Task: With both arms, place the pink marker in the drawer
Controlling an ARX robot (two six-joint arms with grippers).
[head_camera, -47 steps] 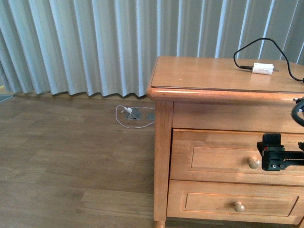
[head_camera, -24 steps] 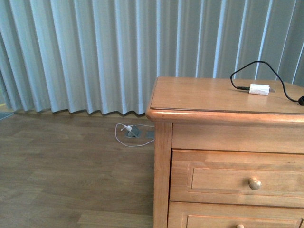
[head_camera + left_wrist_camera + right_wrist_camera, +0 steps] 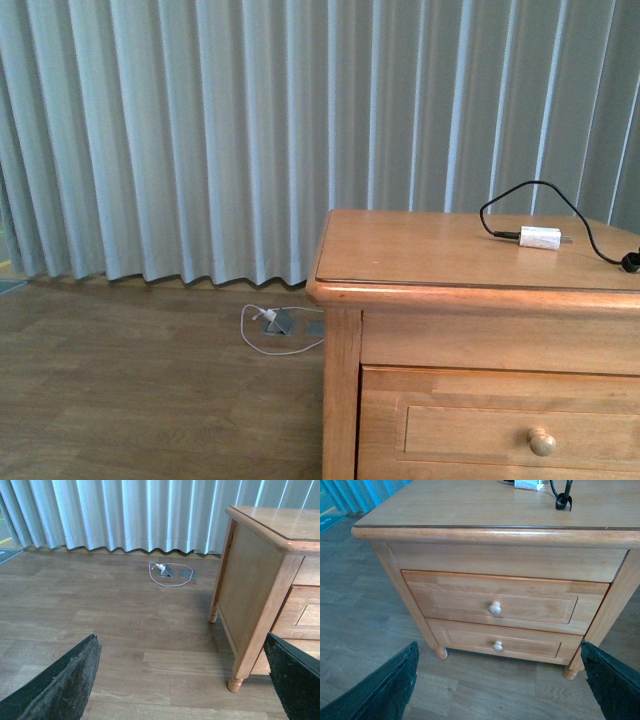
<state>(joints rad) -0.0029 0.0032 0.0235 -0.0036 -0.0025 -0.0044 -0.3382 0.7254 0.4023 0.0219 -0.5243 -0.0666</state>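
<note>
Nearest, in the left wrist view: left hand (image 3: 180, 636) spread wide apart, empty, black fingers (image 3: 65, 680) over the wooden floor (image 3: 100, 610). Likewise in the right wrist view: right hand (image 3: 498, 645) spread wide, gripping nothing, facing the front of the table (image 3: 485, 532). On that front, fully shut: upper drawer (image 3: 455, 597) with round pale knob (image 3: 494, 608), and just below it the lower drawer (image 3: 530, 645). On the tabletop, toward the back right: white charger plug (image 3: 539, 238) with looping black cable (image 3: 520, 190). Cannot tell where the pink marker lies. Further off on the floor: a white cord (image 3: 270, 340) coiled at a floor socket. Behind everything: pale pleated curtain (image 3: 200, 130).
</note>
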